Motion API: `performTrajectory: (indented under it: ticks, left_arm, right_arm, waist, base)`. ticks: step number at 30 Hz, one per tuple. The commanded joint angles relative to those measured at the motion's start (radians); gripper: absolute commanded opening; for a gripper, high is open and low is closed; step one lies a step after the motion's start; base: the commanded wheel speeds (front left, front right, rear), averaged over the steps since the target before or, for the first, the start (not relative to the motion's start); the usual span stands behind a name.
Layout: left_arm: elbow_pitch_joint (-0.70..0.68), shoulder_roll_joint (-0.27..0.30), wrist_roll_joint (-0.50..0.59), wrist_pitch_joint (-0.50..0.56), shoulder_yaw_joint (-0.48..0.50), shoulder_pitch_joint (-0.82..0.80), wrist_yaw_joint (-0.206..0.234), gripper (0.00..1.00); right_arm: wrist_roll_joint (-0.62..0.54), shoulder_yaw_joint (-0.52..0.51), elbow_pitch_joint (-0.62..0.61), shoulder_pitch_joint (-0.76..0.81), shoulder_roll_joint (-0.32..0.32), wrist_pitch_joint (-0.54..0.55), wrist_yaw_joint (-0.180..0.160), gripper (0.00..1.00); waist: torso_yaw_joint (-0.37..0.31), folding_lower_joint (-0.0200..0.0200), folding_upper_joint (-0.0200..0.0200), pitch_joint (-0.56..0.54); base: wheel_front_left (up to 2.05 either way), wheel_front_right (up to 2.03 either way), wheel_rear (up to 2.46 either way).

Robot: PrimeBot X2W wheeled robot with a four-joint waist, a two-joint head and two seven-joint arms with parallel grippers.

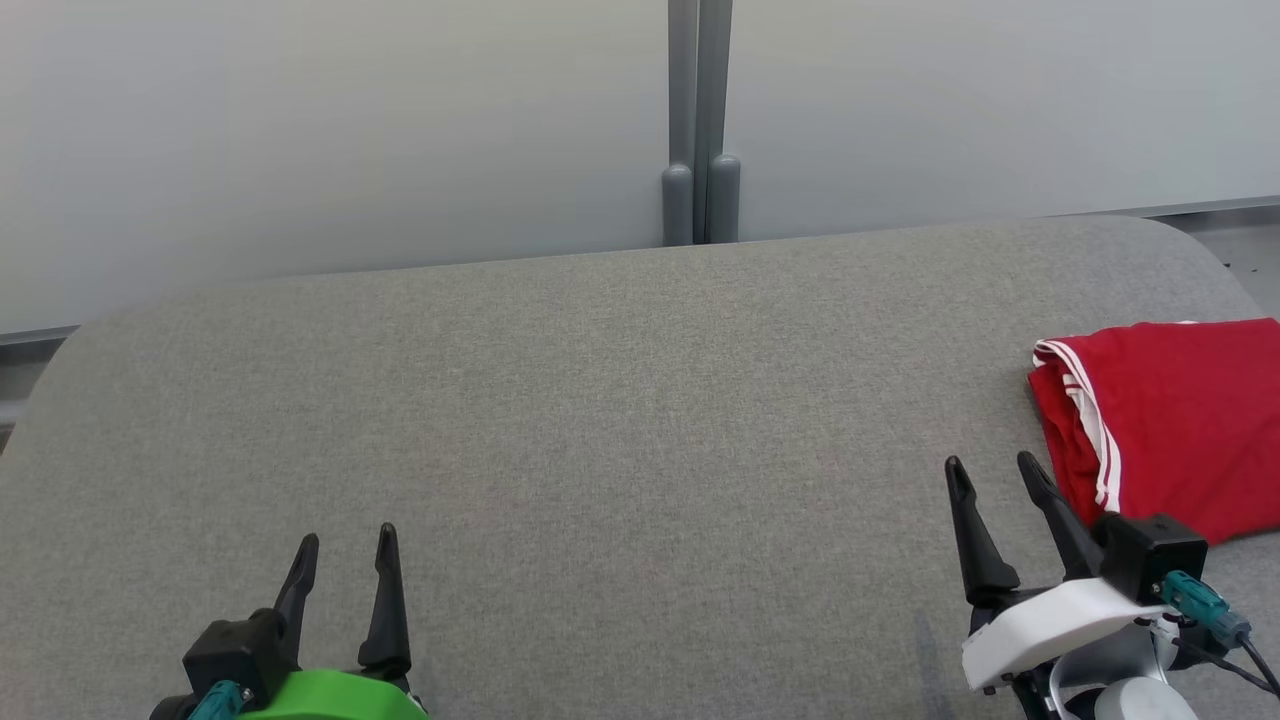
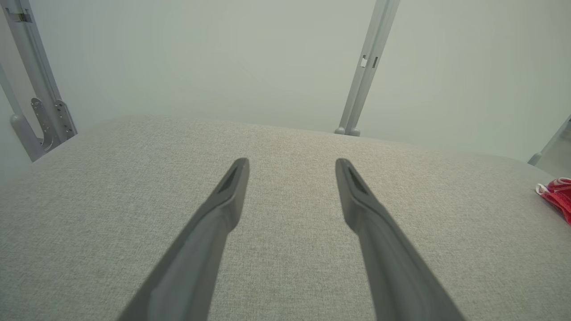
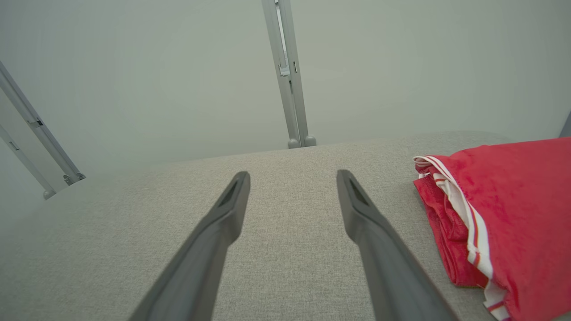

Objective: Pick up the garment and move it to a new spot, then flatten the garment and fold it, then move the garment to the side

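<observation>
Folded red garment (image 1: 1170, 420), white-striped hem, lies on coarse grey woven table (image 1: 600, 400).

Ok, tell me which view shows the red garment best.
Right wrist view: the red garment lies close, white-striped edge clear. Head view crops it at the frame edge; left wrist view shows a small corner.

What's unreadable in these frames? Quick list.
Garment: right part cut off by the head view's right edge; full shape and type unclear.
Right wrist view: it runs past the right and bottom edges.
Left wrist view: a red corner at the right edge, too small to read.
Lower layers: hidden under the top fold.
Table: near edge cut off by the head view's bottom edge.
</observation>
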Motion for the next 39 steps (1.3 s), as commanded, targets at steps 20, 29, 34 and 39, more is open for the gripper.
performTrajectory:
  ticks: [20, 29, 34, 39]
  left_arm:
    - [0.01, -0.015, -0.002, 0.002, 0.001, 0.017, 0.017, 0.0]
    - [0.006, -0.041, -0.125, 0.039, 0.054, 0.02, -0.022, 0.0]
    - [0.003, -0.057, -0.205, 0.064, 0.09, 0.018, -0.049, 0.0]
    - [0.001, -0.069, -0.267, 0.084, 0.119, 0.017, -0.071, 0.0]
  right_arm:
    - [0.003, 0.005, 0.019, 0.011, 0.005, -0.004, 0.0, 0.0]
    - [0.171, 0.0, 0.026, 0.012, -0.003, 0.015, 0.0, 0.0]
    - [0.281, -0.004, 0.028, 0.008, -0.009, 0.028, 0.0, 0.0]
    - [0.367, -0.006, 0.03, 0.005, -0.013, 0.038, 0.0, 0.0]
  waist:
    - [0.005, 0.0, 0.0, -0.002]
    - [0.006, 0.0, 0.0003, 0.002]
    - [0.006, 0.0, 0.0006, 0.005]
    - [0.007, 0.0, 0.0008, 0.008]
  base:
    - [0.0, 0.0, 0.0]
    - [0.0, 0.0, 0.0]
    - [0.0, 0.0, 0.0]
    - [0.0, 0.0, 0.0]
